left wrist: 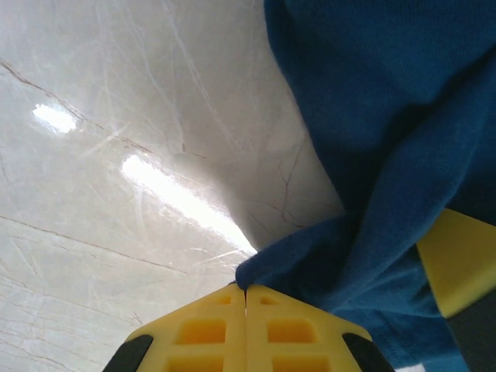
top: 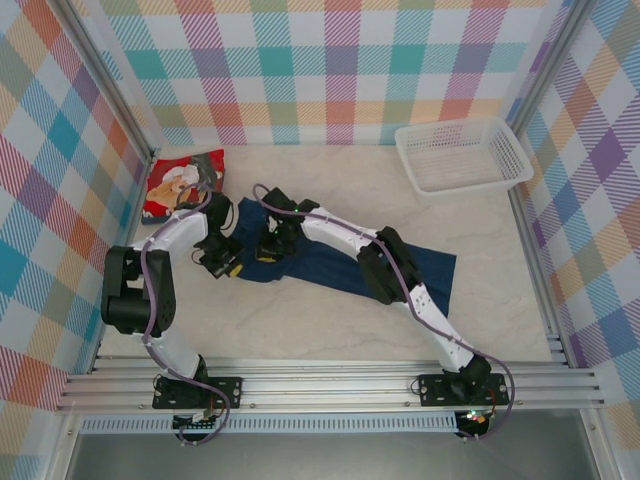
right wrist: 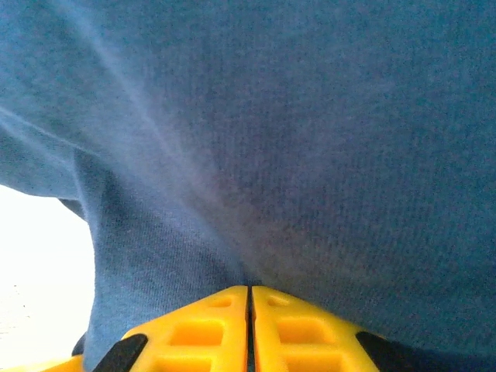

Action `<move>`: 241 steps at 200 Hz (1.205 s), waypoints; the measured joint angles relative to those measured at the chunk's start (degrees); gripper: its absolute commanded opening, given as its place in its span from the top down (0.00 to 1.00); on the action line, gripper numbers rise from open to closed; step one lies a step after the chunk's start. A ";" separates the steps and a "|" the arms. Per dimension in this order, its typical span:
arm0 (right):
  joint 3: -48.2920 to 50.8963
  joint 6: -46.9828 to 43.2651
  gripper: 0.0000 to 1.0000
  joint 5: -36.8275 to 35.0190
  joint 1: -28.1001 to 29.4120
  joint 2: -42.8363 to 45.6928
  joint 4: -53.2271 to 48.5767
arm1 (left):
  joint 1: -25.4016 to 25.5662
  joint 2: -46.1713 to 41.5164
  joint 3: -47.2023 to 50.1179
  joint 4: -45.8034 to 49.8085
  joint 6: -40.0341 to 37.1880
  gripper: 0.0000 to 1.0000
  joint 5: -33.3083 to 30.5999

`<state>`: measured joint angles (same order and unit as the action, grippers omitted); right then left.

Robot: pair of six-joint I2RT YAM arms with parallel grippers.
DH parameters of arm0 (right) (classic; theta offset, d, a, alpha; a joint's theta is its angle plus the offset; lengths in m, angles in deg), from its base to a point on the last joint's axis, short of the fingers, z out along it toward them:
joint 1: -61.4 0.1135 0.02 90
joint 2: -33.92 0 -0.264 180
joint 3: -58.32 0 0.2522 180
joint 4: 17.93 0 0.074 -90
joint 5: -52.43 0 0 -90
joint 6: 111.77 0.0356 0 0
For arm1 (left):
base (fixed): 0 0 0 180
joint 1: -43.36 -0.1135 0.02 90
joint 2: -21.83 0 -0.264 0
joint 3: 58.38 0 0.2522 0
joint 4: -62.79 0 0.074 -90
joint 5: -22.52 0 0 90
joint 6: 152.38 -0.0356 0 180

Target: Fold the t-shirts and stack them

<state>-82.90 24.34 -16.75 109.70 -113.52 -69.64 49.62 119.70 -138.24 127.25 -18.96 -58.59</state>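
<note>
Both the left claw and right claw pinch the navy t-shirt at its left end, side by side; its length runs off right.

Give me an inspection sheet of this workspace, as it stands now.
Surface: pale marble-look table, no spills seen.
Job's things: navy t-shirt spread mid-table, left end bunched; red t-shirt lying compact at back left, picture up.
Clutter: white basket, back right, empty.
Grippers: left gripper and right gripper both shut on the navy t-shirt.
Cables: purple cables loop along both arms.
Surroundings: plaid walls, metal frame rails.
</note>
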 measured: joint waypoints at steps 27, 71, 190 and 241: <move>0.09 0.00 0.86 0.81 0.00 -0.02 0.07 | 0.04 0.85 -3.10 -0.17 2.10 1.00 1.62; 1.55 -0.48 0.75 0.76 -0.83 1.55 0.04 | 0.09 1.77 -6.62 -0.17 5.22 1.00 3.17; 32.52 8.59 0.65 -1.29 0.74 21.42 7.19 | 0.09 1.92 -5.33 0.44 5.14 1.00 0.52; 29.03 11.98 0.72 -2.54 1.20 17.92 6.69 | 0.09 1.81 -3.58 0.74 4.76 1.00 -0.26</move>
<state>-53.87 36.32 -19.28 110.90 -95.60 -62.96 49.71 121.51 -141.83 127.99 -14.19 -58.85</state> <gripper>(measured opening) 0.288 0.049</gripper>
